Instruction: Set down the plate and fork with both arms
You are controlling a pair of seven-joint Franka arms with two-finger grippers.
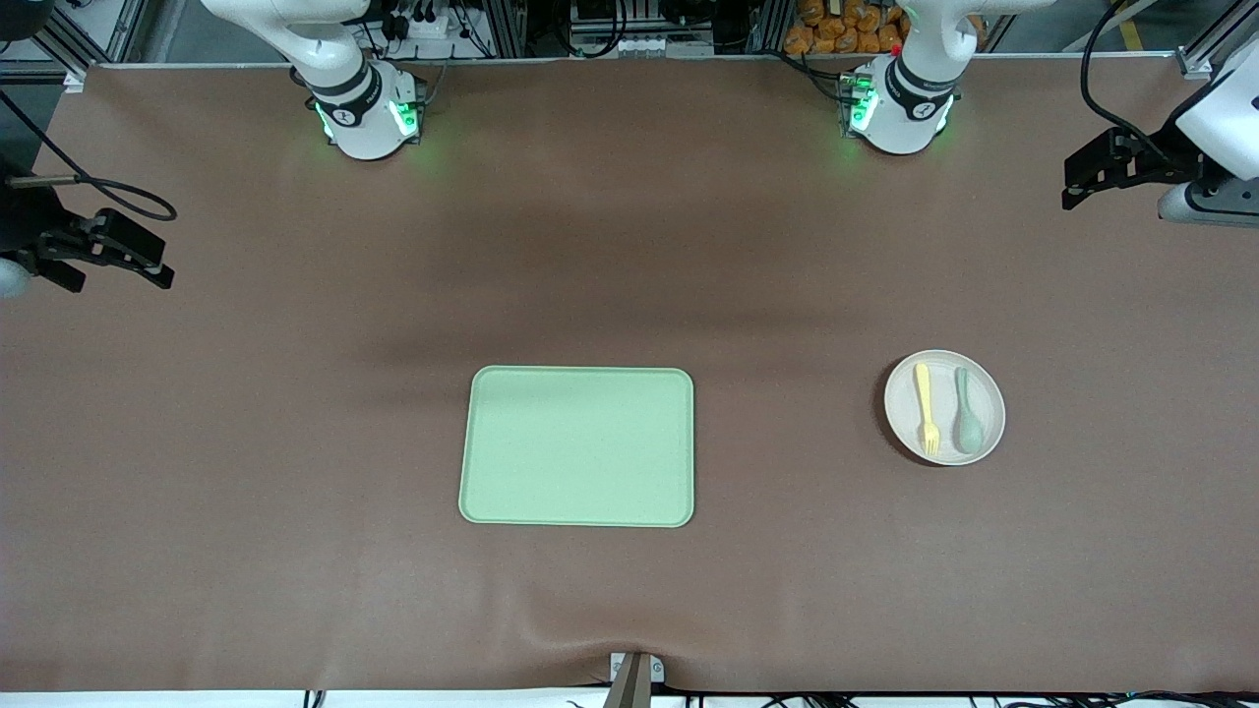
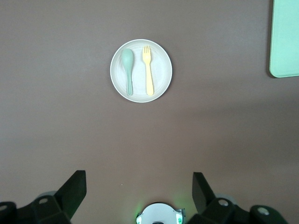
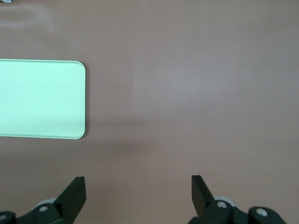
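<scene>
The off-white plate [image 1: 944, 391] lies on the brown table toward the left arm's end. On it lie the pale-yellow fork [image 1: 927, 408] and, beside it, a grey-green spoon [image 1: 968, 413]. The left wrist view shows the plate [image 2: 161, 65], fork [image 2: 148, 70] and spoon [image 2: 128, 70] from above. My left gripper [image 1: 1074, 185] is open and empty, high over the table's edge at the left arm's end [image 2: 139, 191]. My right gripper [image 1: 116, 265] is open and empty over the right arm's end [image 3: 138, 193]. Both are well apart from the plate.
A rectangular light-green tray [image 1: 577, 446] lies empty at the middle of the table, nearer the front camera than the arm bases. Its edge shows in the left wrist view [image 2: 285, 37] and the right wrist view [image 3: 37, 98].
</scene>
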